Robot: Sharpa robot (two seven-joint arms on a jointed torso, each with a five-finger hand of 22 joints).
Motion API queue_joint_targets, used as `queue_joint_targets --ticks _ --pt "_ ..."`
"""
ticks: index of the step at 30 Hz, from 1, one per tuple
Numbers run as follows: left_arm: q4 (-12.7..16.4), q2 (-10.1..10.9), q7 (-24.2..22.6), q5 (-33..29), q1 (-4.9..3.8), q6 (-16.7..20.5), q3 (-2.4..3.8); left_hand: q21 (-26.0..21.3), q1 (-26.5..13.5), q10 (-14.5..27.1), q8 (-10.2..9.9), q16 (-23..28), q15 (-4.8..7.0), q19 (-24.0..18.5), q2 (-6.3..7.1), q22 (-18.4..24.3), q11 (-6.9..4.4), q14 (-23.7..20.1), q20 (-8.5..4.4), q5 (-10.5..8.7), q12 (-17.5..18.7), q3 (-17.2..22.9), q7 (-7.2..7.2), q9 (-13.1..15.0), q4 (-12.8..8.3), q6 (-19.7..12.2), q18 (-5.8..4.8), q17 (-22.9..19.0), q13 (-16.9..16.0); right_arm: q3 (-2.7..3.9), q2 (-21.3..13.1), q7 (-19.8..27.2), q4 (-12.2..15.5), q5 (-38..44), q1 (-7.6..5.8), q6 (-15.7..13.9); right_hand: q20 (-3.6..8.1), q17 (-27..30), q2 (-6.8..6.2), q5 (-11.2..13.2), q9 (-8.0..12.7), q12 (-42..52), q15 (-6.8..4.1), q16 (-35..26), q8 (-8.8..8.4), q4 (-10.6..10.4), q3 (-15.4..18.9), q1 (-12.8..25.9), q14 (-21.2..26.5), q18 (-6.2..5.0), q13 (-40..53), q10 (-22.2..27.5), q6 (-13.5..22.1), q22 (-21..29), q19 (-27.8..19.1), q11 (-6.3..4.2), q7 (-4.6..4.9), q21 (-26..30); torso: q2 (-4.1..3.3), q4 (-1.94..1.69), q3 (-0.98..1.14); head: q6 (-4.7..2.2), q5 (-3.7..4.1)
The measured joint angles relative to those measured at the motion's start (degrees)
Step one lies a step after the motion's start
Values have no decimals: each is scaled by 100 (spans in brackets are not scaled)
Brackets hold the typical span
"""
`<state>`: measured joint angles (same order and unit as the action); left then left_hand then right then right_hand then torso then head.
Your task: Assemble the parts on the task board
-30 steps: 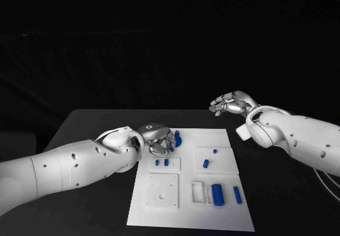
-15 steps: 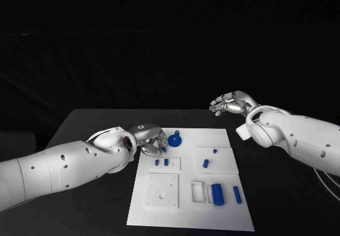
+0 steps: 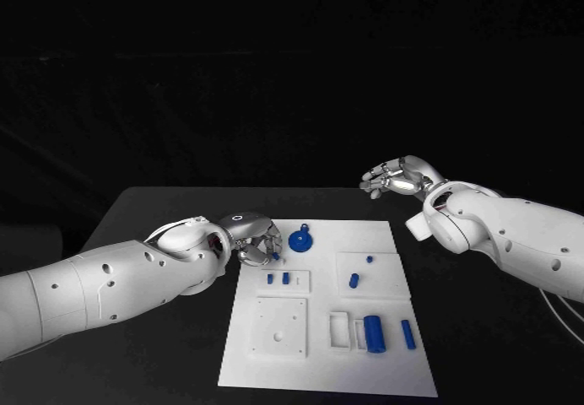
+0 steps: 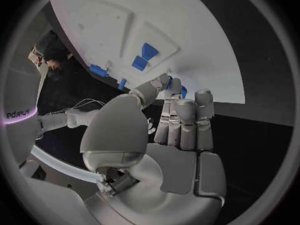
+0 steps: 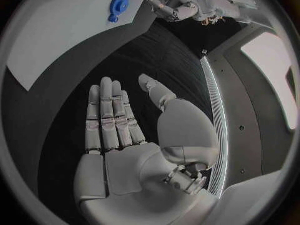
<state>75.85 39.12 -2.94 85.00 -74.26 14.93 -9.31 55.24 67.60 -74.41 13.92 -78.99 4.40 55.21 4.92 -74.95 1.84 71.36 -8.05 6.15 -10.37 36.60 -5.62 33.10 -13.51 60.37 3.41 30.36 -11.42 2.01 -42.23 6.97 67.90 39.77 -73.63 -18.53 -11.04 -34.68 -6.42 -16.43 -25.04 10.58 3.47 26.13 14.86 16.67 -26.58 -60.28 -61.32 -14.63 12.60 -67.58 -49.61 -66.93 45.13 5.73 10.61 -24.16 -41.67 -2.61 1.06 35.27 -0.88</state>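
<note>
The white task board (image 3: 328, 371) lies mid-table. A round blue part (image 3: 300, 242) with a small tab lies flat at its far left corner, also seen in the right wrist view (image 5: 119, 5). My left hand (image 3: 252, 240) hovers just left of that part at the board's edge, fingers closed on a small blue piece; its fingers (image 4: 181, 122) stretch toward the board (image 4: 206, 45). My right hand (image 3: 394, 178) hangs raised beyond the board's far right corner, palm (image 5: 125, 150) bare.
Two short blue pegs (image 3: 278, 278) stand in a recessed tile. Two more pegs (image 3: 353, 280) sit on the right tile. A thick blue cylinder (image 3: 375, 333) and a thin bar (image 3: 408, 334) lie near the front right, beside white slots (image 3: 339, 329).
My left hand has drawn back to the left, uncovering the round blue part on the board. The right arm has not moved.
</note>
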Motion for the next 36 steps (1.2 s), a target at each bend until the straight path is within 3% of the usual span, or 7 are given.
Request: queue_joint_targets --ticks 10,36 --pt "-28 -59 15 1 3 -64 -2 0 -7 0 -17 0 -1 8 8 1 0 0 9 0 0 5 -1 -9 5 -1 0 0 1 0 3 0 3 0 0 0 0 1 0 0 5 0 0 0 0 0 0 0 0 0 0 0 0 1 0 0 0 0 -1 5 7 13 -2" --pt "-112 -180 19 2 19 -144 -8 0 -21 1 0 0 -3 33 39 2 -1 2 -9 -1 21 12 -10 -20 12 -9 0 -1 -4 0 7 0 1 0 0 0 0 -10 0 0 10 -22 0 0 0 0 0 0 0 0 -4 -21 0 -4 0 21 0 22 0 4 3 37 16"
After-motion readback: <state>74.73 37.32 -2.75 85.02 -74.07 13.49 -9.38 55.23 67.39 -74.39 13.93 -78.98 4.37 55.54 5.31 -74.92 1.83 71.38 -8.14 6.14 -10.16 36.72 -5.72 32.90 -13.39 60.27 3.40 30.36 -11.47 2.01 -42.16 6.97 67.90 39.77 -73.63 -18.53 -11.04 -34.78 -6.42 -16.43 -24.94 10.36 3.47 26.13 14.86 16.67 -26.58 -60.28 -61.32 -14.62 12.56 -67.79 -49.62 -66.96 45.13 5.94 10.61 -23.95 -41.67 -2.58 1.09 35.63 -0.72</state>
